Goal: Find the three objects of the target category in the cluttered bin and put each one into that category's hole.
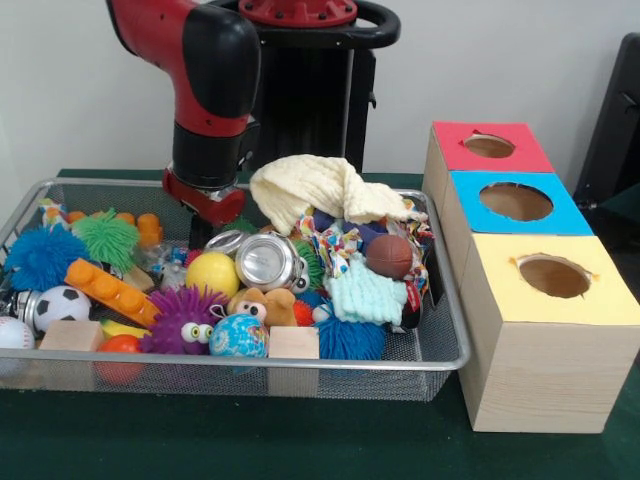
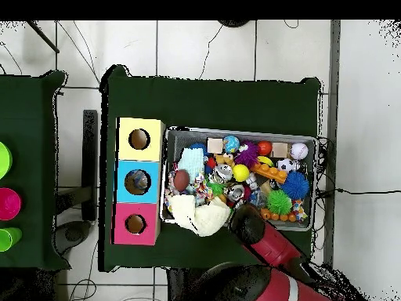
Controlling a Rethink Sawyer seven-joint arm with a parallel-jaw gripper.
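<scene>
My gripper (image 1: 201, 230) reaches down into the back left-centre of the wire bin (image 1: 440, 362), just left of a cream cloth (image 1: 318, 190) and behind a yellow ball (image 1: 212, 273). Its tip is buried among the toys. A silver can (image 1: 265, 261), a brown football (image 1: 389, 255), a mint knit cloth (image 1: 366, 293), a purple fuzzy monster (image 1: 184, 318) and a globe ball (image 1: 238, 337) lie nearby. Beside the bin stand three boxes with holes: red (image 1: 489, 146), blue (image 1: 516, 202), yellow (image 1: 553, 275). From overhead, the arm (image 2: 247, 223) covers the gripper at the bin's edge (image 2: 243, 132).
The left of the bin holds a blue spiky ball (image 1: 40, 256), a green spiky ball (image 1: 106, 238), an orange brick (image 1: 110, 292), a soccer ball (image 1: 61, 305), a baseball (image 1: 12, 333) and wooden blocks (image 1: 72, 335). Green cloth (image 1: 300, 440) covers the table.
</scene>
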